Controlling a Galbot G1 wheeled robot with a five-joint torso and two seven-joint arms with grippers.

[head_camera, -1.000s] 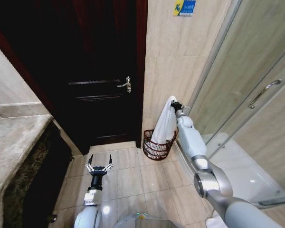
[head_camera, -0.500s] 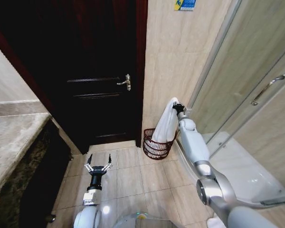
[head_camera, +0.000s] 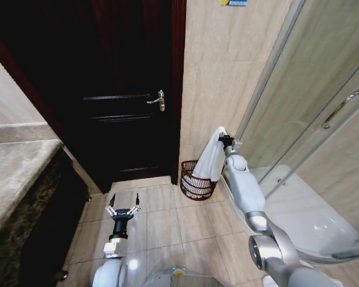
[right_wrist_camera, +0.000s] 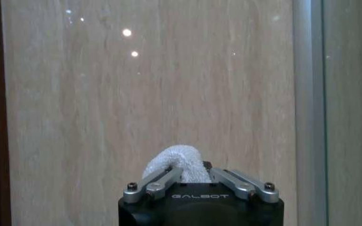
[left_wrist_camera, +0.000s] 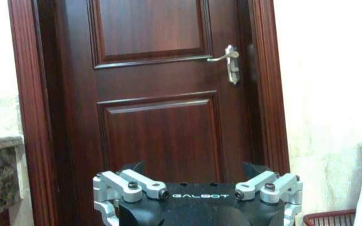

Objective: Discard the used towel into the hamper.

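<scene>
A white towel (head_camera: 212, 156) hangs from my right gripper (head_camera: 225, 139), which is shut on its top end, held out near the beige wall. The towel's lower end dangles into the reddish-brown openwork hamper (head_camera: 194, 184) standing on the floor in the corner beside the door. In the right wrist view a bunch of the towel (right_wrist_camera: 177, 162) sits pinched between the fingers (right_wrist_camera: 159, 181). My left gripper (head_camera: 122, 210) is low over the floor tiles, open, pointing at the door; a bit of the hamper rim (left_wrist_camera: 332, 217) lies ahead of it.
A dark wooden door (head_camera: 116, 95) with a metal handle (head_camera: 159, 100) is shut ahead. A glass shower enclosure (head_camera: 311, 119) with a white tray is on the right. A stone counter (head_camera: 15, 173) stands on the left. Tiled floor (head_camera: 167, 227) lies open between them.
The whole view has shifted slightly as the camera moved. My right gripper with the towel has dropped a little lower, toward the hamper. The left arm has kept its pose.
</scene>
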